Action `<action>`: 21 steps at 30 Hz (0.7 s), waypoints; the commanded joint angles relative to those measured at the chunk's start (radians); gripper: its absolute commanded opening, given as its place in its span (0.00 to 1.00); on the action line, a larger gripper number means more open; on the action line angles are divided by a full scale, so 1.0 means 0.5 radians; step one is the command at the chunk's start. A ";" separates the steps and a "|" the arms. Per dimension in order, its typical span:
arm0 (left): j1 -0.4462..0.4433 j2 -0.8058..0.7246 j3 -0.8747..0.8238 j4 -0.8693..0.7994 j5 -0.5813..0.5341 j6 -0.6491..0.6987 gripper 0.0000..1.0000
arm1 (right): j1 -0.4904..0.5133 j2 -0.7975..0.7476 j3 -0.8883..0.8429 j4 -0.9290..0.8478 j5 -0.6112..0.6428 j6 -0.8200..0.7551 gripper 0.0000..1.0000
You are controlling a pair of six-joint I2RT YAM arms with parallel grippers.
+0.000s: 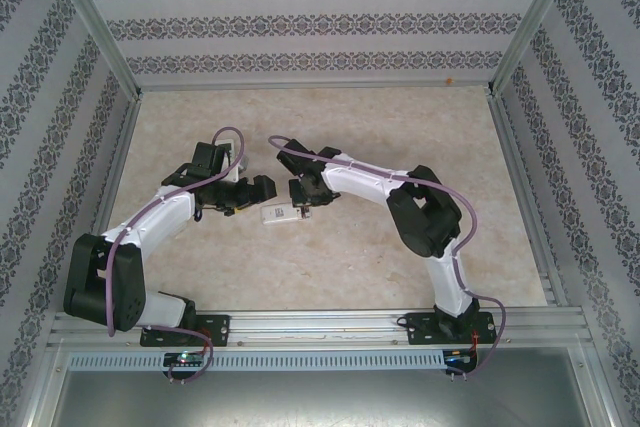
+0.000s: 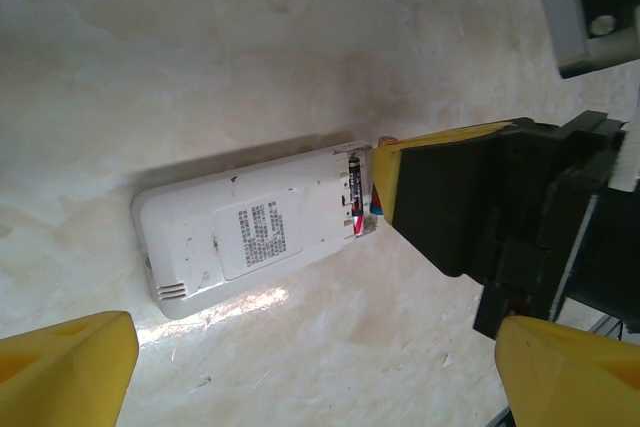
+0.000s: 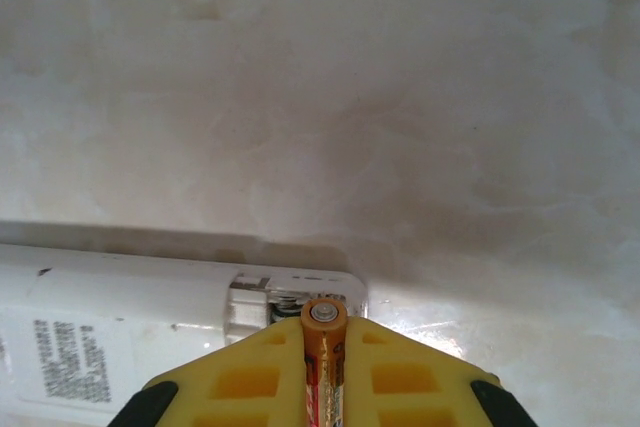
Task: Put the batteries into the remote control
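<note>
Though dirt-flecked, white remote (image 2: 240, 247), open bay (image 3: 275, 299); orange-tipped battery (image 3: 324, 347) between fingers (image 3: 240, 382).

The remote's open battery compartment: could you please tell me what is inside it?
One dark battery lies across the remote's open bay, beside a metal contact. The right gripper, shut on a second battery, covers the rest, so further contents cannot be seen.

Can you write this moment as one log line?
left gripper: open over remote | right gripper: shut on battery | battery: end at remote's open compartment
</note>
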State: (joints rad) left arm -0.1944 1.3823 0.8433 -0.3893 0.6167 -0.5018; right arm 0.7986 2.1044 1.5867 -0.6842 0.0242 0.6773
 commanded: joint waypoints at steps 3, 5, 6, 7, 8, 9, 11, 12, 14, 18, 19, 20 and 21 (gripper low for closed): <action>0.026 0.033 0.003 -0.053 -0.010 0.019 0.93 | 0.007 0.039 0.008 -0.046 -0.022 0.026 0.15; 0.028 0.040 0.006 -0.053 -0.008 0.017 0.93 | 0.007 0.038 0.002 -0.049 -0.021 0.026 0.19; 0.027 0.047 0.010 -0.050 -0.006 0.019 0.93 | 0.009 0.038 -0.002 -0.055 -0.022 0.029 0.21; 0.027 0.049 0.010 -0.047 -0.005 0.014 0.93 | 0.007 0.040 0.002 -0.063 -0.022 0.029 0.24; 0.029 0.057 0.010 -0.047 -0.003 0.015 0.93 | 0.009 0.036 0.002 -0.070 -0.024 0.029 0.25; 0.027 0.061 0.013 -0.045 -0.001 0.016 0.93 | 0.008 0.034 0.002 -0.079 -0.022 0.032 0.27; 0.027 0.065 0.016 -0.041 -0.003 0.014 0.93 | 0.007 0.020 0.004 -0.091 -0.021 0.032 0.27; 0.028 0.066 0.016 -0.039 -0.003 0.013 0.93 | 0.007 0.009 0.005 -0.095 -0.021 0.032 0.28; 0.028 0.071 0.014 -0.034 -0.003 0.011 0.93 | -0.001 -0.013 0.019 -0.114 -0.021 0.038 0.28; 0.027 0.101 0.018 -0.016 -0.005 0.008 0.93 | -0.031 -0.078 0.045 -0.143 -0.009 0.066 0.29; 0.028 0.115 0.020 -0.018 -0.009 0.005 0.91 | -0.043 -0.093 0.039 -0.136 -0.016 0.079 0.28; 0.027 0.145 0.034 -0.026 -0.015 0.001 0.89 | -0.056 -0.102 0.031 -0.125 -0.024 0.094 0.27; 0.027 0.179 0.050 -0.039 -0.015 -0.001 0.87 | -0.070 -0.105 0.024 -0.113 -0.038 0.104 0.26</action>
State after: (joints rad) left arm -0.1940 1.4345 0.8444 -0.3920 0.6170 -0.5030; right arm 0.7856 2.1021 1.5867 -0.7254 0.0097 0.6998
